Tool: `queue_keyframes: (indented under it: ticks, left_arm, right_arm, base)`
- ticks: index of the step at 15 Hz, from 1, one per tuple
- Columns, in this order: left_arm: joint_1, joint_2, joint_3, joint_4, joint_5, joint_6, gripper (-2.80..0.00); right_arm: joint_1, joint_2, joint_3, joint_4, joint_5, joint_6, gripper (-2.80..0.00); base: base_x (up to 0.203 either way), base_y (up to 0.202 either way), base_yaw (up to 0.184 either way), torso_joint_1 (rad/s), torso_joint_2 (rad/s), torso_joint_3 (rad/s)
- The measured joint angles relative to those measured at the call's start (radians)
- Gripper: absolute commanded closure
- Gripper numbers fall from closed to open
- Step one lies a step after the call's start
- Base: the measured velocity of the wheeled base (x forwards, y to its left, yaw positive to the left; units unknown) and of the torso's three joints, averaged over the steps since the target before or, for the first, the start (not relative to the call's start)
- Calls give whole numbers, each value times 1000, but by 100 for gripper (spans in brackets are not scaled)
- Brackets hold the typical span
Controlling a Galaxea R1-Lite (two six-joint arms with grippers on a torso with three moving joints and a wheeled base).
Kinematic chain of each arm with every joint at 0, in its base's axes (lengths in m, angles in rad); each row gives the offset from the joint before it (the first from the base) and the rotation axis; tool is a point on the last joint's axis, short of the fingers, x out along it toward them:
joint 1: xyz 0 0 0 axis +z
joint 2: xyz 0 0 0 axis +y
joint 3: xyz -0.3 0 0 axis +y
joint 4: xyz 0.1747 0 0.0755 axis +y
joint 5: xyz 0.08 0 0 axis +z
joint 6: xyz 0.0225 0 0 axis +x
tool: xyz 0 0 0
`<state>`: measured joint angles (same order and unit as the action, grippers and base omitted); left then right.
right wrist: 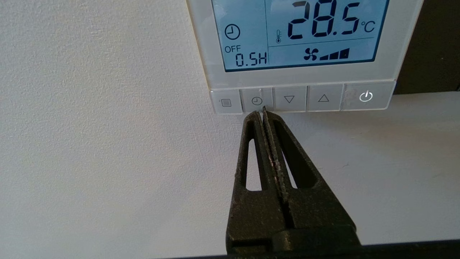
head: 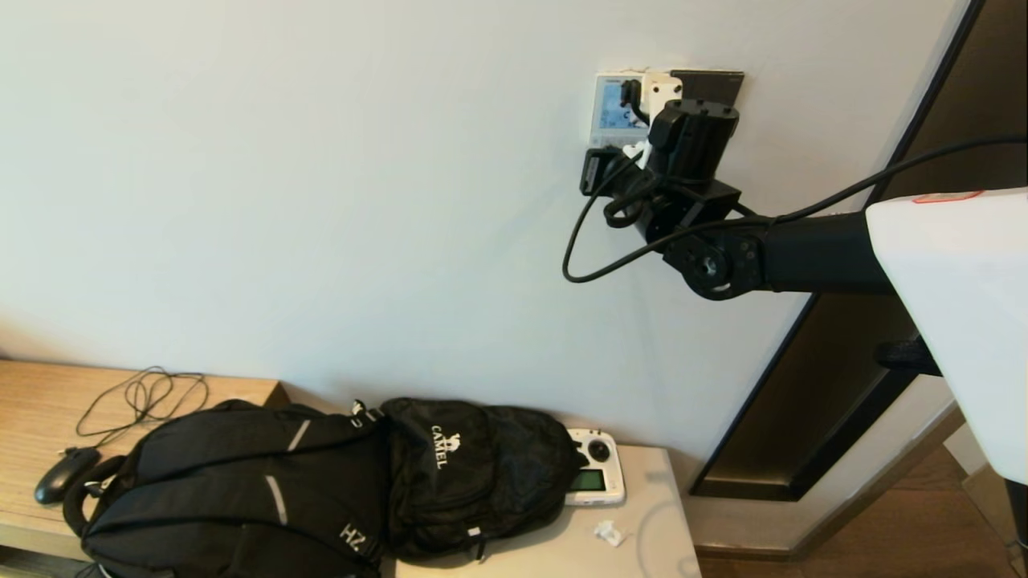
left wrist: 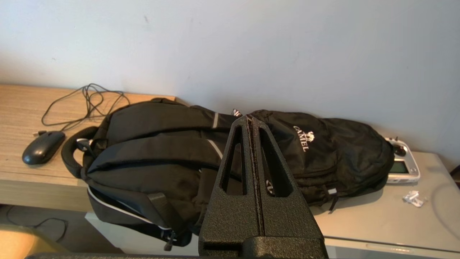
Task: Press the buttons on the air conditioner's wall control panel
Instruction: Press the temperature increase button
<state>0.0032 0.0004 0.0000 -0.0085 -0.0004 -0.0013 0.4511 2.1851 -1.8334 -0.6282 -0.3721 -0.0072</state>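
wall control panel (right wrist: 302, 77) top cut off

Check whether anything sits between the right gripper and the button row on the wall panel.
Nothing visible does. The right gripper, fingers shut together, has its tip at the lower edge of the clock button in the buttons row of the wall control panel. Only bare wall surrounds it.

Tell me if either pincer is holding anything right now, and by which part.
Nothing is held. The right pincer is shut and empty, tips at the clock button on the wall control panel. The left pincer is shut and empty above the backpacks.
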Motion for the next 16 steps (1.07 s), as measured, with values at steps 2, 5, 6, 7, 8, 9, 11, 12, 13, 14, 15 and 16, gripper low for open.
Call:
queue_keyframes:
  ticks: [2,5,6,7,8,9,11,12,13,14,15,16]
  left_arm:
    - [0,0,0,0,0,0,0]
    - [0,0,0,0,0,0,0]
    - [0,0,0,0,0,0,0]
    - [0,0,0,0,0,0,0]
    - [0,0,0,0,0,0,0]
    - [0,0,0,0,0,0,0]
    - [0,0,0,0,-1,0,0]
    - [0,0,0,0,-1,0,0]
    - [0,0,0,0,0,0,0]
    - [0,0,0,0,-1,0,0]
    - [0,0,0,0,-1,0,0]
    - [0,0,0,0,-1,0,0]
  right_arm:
    - [0,0,0,0,0,0,0]
    - [2,-6,11,-4,0,0,0]
    - [3,-8,13,-5,0,0,0]
    - [3,-10,14,-7,0,0,0]
    - [4,-12,15,-8,-1,0,0]
    - [6,-15,18,-9,-2,0,0]
    - [11,-22,25,-10,-1,1,0]
    - [13,-24,26,-10,-1,0,0]
    - [14,-24,23,-9,-1,0,0]
    - [14,-24,19,-10,-1,0,0]
    - [14,-23,15,-9,-1,0,0]
    - [14,-22,14,-8,-1,0,0]
  base:
    - [0,0,0,0,0,0]
    - [0,0,0,0,0,0]
    - [0,0,0,0,0,0]
    - [0,0,0,0,0,0]
    - [0,0,0,0,0,0]
    - [0,0,0,0,0,0]
    - [0,0,0,0,0,0]
    - [0,0,0,0,0,0]
    - [0,0,0,0,0,0]
    - [0,0,0,0,0,0]
    - [0,0,0,0,0,0]
    - [0,0,0,0,0,0]
